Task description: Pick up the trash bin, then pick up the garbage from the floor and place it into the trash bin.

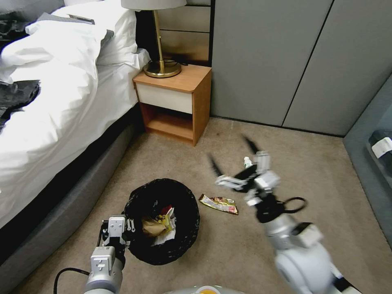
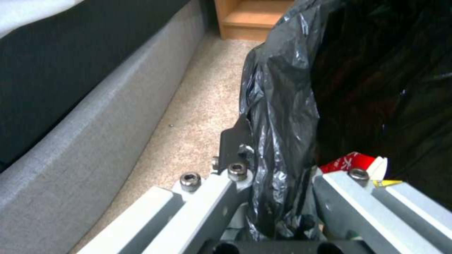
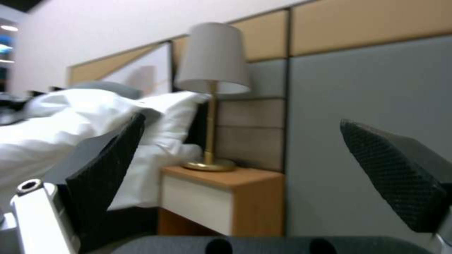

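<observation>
The trash bin (image 1: 183, 228), lined with a crinkly black bag (image 2: 287, 106), is beside the bed. My left gripper (image 1: 128, 231) (image 2: 278, 201) is shut on its near-left rim. Inside lie a red-white packet (image 1: 167, 210) (image 2: 351, 163), a brown paper bag (image 1: 150, 227) and a yellow wrapper (image 1: 165, 222). A colourful snack wrapper (image 1: 219, 203) lies on the carpet just right of the bin. A small white bottle (image 1: 247, 162) stands farther back, partly behind my right gripper (image 1: 231, 153) (image 3: 249, 165). That gripper is open, empty and raised above the floor, its fingers (image 3: 108, 169) wide apart.
The bed (image 1: 53, 122) with white bedding runs along the left, its grey base (image 2: 94, 134) close to the bin. A wooden nightstand (image 1: 175, 102) with a brass lamp (image 1: 161, 67) stands at the back. Grey wall panels (image 1: 286, 61) close the far side. Open carpet (image 1: 326, 179) lies to the right.
</observation>
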Available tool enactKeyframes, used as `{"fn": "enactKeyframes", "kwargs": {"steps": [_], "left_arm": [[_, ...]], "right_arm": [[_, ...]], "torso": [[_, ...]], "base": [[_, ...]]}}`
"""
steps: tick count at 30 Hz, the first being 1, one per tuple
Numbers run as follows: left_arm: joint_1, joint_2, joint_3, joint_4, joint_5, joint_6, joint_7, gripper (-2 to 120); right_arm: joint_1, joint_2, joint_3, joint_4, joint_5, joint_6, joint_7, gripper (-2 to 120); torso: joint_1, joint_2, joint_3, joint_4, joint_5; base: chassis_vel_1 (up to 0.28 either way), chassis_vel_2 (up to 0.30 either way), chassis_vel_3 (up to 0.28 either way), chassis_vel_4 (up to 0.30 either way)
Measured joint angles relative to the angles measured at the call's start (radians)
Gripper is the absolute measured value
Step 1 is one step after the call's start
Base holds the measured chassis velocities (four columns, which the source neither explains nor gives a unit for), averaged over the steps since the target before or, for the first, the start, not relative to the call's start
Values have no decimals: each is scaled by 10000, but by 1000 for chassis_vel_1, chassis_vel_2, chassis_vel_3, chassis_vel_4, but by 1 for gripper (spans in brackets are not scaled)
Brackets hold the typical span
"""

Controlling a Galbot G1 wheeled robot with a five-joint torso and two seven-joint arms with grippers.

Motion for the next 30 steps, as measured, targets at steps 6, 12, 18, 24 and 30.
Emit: {"fn": "enactKeyframes", "kwargs": {"steps": [6, 12, 18, 24, 30], "left_arm": [[-36, -102, 15, -74, -18, 0, -3, 1], [-35, -111, 5, -209, -27, 20, -4, 1], [-56, -146, 69, -217, -23, 28, -8, 1], [-50, -177, 101, -217, -10, 29, -8, 1], [-46, -178, 78, -217, -7, 29, -8, 1]], "right_arm": [[-1286, 898, 118, -667, -457, 913, 82, 100], [-1855, 1338, -286, -1334, -241, 1230, 220, 100], [-1781, 1359, -238, -1340, -325, 1034, 278, 100], [-1618, 1329, -254, -1334, -429, 930, 261, 100], [-1475, 1284, -283, -1326, -430, 837, 253, 100]], "torso": [[0, 0, 0, -3, -1], [-1, 0, -1, -3, -1], [0, 1, -1, 0, -1], [0, 0, -1, 0, 0], [0, 0, -1, -1, 0]], "base": [[0, 0, 0, 0], [0, 0, 0, 0], [0, 0, 0, 0], [0, 0, 0, 0], [-48, 44, 44, -32]]}}
